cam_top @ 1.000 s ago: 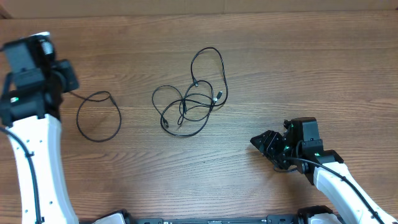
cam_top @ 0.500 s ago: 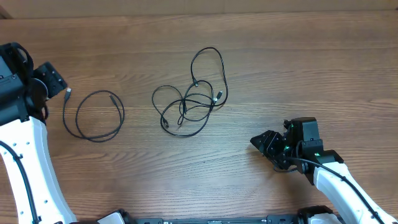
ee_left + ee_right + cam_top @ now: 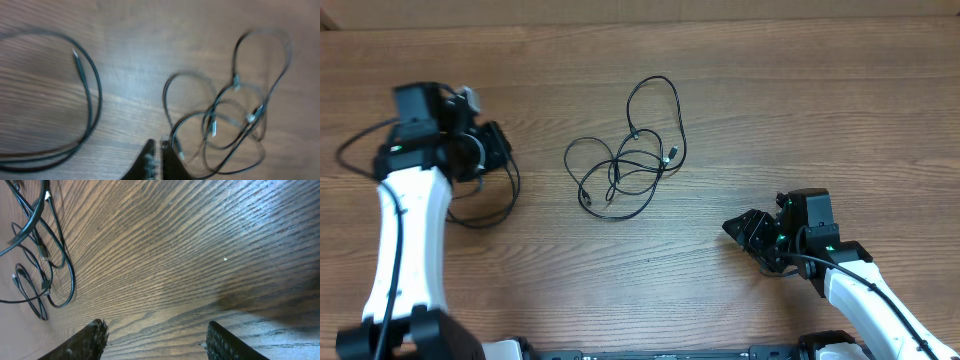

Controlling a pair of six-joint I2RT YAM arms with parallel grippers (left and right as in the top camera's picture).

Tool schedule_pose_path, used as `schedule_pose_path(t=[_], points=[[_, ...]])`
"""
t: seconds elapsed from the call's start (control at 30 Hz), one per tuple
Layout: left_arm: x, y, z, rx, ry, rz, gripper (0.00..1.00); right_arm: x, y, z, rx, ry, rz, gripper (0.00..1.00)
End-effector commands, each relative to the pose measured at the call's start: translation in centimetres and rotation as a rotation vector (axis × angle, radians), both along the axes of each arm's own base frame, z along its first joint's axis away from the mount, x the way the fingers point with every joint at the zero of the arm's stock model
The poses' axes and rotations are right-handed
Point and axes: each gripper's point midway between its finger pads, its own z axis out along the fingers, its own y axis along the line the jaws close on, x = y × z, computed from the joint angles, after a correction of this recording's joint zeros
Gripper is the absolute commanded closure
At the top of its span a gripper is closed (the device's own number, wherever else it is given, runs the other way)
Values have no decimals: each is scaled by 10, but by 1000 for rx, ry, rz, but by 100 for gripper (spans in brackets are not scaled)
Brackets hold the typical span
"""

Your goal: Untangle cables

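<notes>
One tangled bundle of black cables (image 3: 625, 160) lies at the middle of the worktop (image 3: 820, 100). It has several overlapping loops, and one taller loop extends toward the far edge. Small connector ends show inside the bundle. A separate cable loop (image 3: 98, 95) lies to the left of the bundle, apart from it. In the overhead view the left arm partly covers this loop.

The left tool (image 3: 495, 145) sits over the separate loop and points right, toward the bundle. Its white link runs up from the near left corner. In the blurred left wrist view, the fingers (image 3: 167, 162) are closed to a thin slit with nothing between them.

The right tool (image 3: 745, 230) sits low at the near right, well apart from the bundle, and points left. Its fingers (image 3: 95, 337) are spread wide and grip nothing.

Bare wood lies between the bundle and the right tool, and across the right half of the worktop. The far edge of the worktop runs along the top of the overhead view.
</notes>
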Motion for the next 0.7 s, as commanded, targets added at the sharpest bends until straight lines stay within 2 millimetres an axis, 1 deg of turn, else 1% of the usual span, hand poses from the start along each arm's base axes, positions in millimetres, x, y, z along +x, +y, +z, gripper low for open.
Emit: schedule_pose_path(t=[0.0, 0.07, 0.17, 0.3, 0.33, 0.37, 0.43, 0.53, 0.67], points=[[-4, -8, -46, 27, 115, -27, 96, 2, 0, 2, 4, -9, 1, 38], [-4, -6, -65, 59, 170, -25, 96, 2, 0, 2, 4, -9, 1, 38], [1, -9, -93, 62, 224, -39, 96, 2, 0, 2, 4, -10, 1, 38], [-1, -10, -126, 75, 293, -96, 96, 2, 0, 2, 4, -9, 1, 38], [-2, -9, -133, 81, 309, -98, 96, 2, 0, 2, 4, -9, 1, 38], [-4, -2, -143, 108, 337, -86, 96, 2, 0, 2, 4, -9, 1, 38], [-6, 7, -150, 157, 358, -70, 96, 2, 0, 2, 4, -9, 1, 38], [-8, 23, -152, 248, 378, -41, 96, 2, 0, 2, 4, -10, 1, 38], [-13, 39, -152, 332, 405, -14, 96, 2, 0, 2, 3, -10, 1, 38]])
